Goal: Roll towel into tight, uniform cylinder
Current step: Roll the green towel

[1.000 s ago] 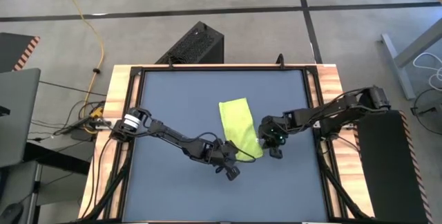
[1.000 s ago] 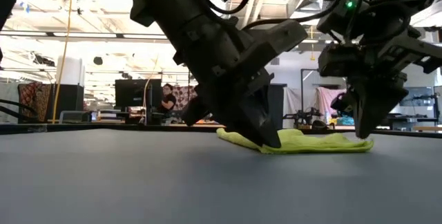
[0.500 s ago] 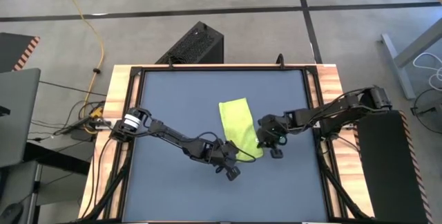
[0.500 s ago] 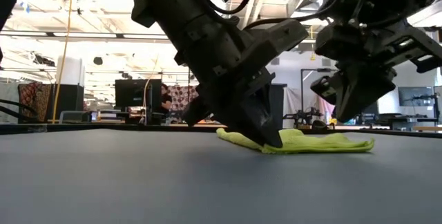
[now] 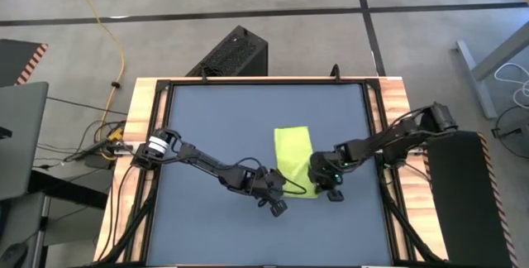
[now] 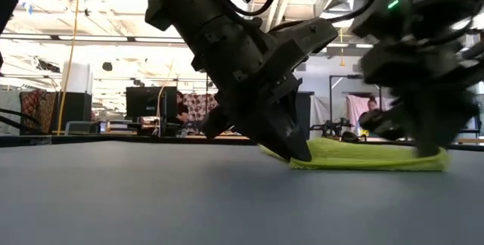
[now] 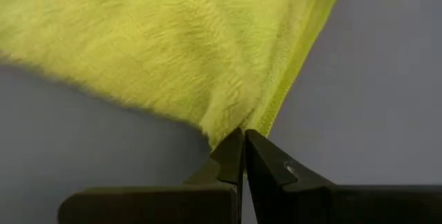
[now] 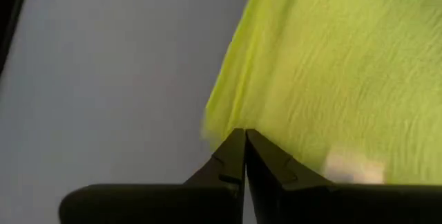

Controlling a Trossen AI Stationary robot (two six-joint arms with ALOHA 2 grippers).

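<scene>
Pinching both near corners of the towel (image 5: 294,159) right now, lower middle of the high frame, on the dark mat (image 5: 207,127). Left gripper (image 5: 276,206) sits at the towel's lower-left corner; in its wrist view the fingers (image 7: 229,156) are pressed together with the hem caught at the tips. Right gripper (image 5: 334,192) is at the lower-right corner, fingers (image 8: 231,151) likewise nearly together on the towel's edge. In the low view it lies flat, maybe folded double, can't tell layer count; right of centre there, left gripper (image 6: 296,153) on its left end, right one blurred on its right end.

My read on handling: light, soft, fuzzy pile, no stiffness at all, so it will sag and bunch wherever I don't support it. Not fragile, and the towel slides on the mat when pulled. Corners at the hem are the best hold; the stitched edge is thicker and gives the tips something to bite. For a tight, even roll I'd keep both corners level and tensioned across, otherwise one side likely cones out.
</scene>
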